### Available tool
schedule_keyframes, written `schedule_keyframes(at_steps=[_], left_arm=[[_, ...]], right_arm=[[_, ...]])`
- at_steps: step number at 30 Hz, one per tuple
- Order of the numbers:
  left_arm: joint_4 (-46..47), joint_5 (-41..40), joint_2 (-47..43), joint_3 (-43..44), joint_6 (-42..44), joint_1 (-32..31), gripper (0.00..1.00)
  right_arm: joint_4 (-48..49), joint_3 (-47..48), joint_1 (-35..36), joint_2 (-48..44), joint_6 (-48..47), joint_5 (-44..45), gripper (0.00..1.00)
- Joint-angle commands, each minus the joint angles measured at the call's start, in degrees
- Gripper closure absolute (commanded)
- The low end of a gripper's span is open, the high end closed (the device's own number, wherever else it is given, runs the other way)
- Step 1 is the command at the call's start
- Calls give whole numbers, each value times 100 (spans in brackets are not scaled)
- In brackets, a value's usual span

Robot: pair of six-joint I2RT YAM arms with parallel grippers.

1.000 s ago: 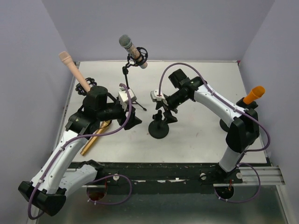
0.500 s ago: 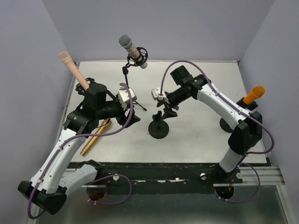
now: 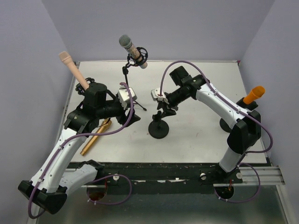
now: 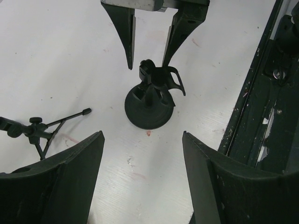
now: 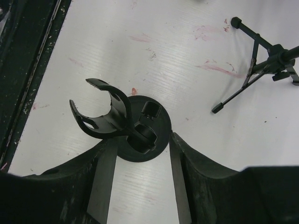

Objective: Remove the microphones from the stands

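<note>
White tabletop (image 3: 205,135), seen from above: your right gripper (image 4: 147,65) straddles the empty stand (image 4: 148,109), fingers spread, not yet pinching. Your left gripper (image 4: 141,137) gapes, holding nothing. The gold microphone (image 3: 96,136) lies flat at 9 o'clock from that stand, axis 1-to-7, nearer your left arm. The silver microphone (image 3: 131,47) sits clipped at 11.

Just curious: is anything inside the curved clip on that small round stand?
Nothing: the clip is empty, bare table showing through. Fingers of the right gripper cover part of the base.
</note>
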Motion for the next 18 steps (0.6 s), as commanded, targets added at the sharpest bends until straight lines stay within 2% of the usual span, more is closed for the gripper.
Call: schedule_keyframes(at_steps=[1, 3, 6, 8, 11, 18], left_arm=[[230, -70, -34, 14, -99, 86, 25], [275, -70, -34, -39, -108, 121, 25], [310, -79, -77, -83, -125, 183, 25], [319, -87, -112, -101, -134, 218, 25], [336, -88, -165, -153, -143, 244, 25], [380, -79, -236, -223, -178, 323, 25]], right_arm=[[259, -62, 96, 176, 252, -217, 48], [444, -106, 114, 238, 446, -182, 56], [733, -167, 123, 273, 849, -86, 83], [1128, -299, 114, 230, 1385, 89, 92], [1726, -545, 114, 107, 2070, 501, 99], [2615, -792, -149, -219, 2898, 1522, 99]])
